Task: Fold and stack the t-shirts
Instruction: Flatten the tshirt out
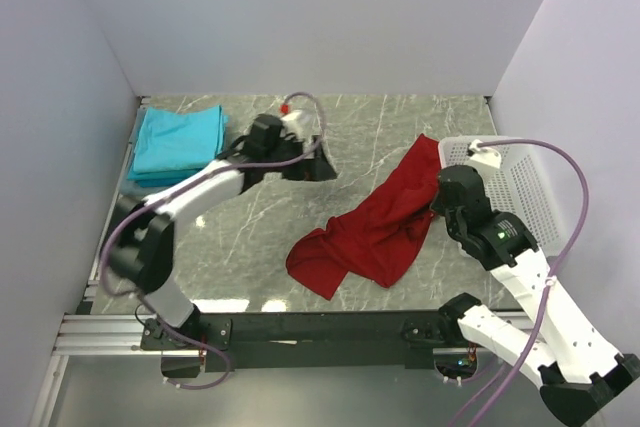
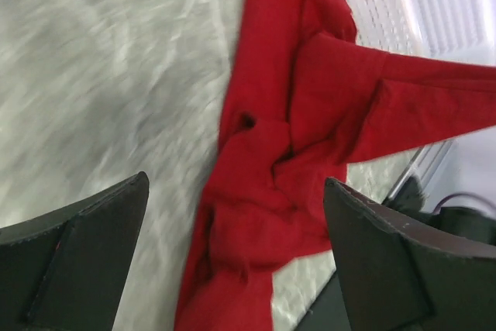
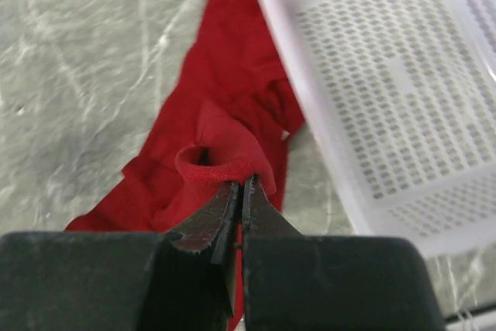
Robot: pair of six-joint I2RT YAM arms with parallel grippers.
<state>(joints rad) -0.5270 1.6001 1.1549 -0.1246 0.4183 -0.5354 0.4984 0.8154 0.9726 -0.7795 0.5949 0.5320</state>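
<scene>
A dark red t-shirt lies crumpled and stretched across the marble table, from its middle front toward the basket. It also shows in the left wrist view. My right gripper is shut on a fold of the red t-shirt and holds that edge up off the table. My left gripper is open and empty, over bare table left of the red shirt's far end. Folded teal t-shirts lie stacked at the back left corner.
A white plastic lattice basket stands at the right, right of the right gripper; it also shows in the right wrist view. Grey walls close in the table on three sides. A metal rail runs along the front edge.
</scene>
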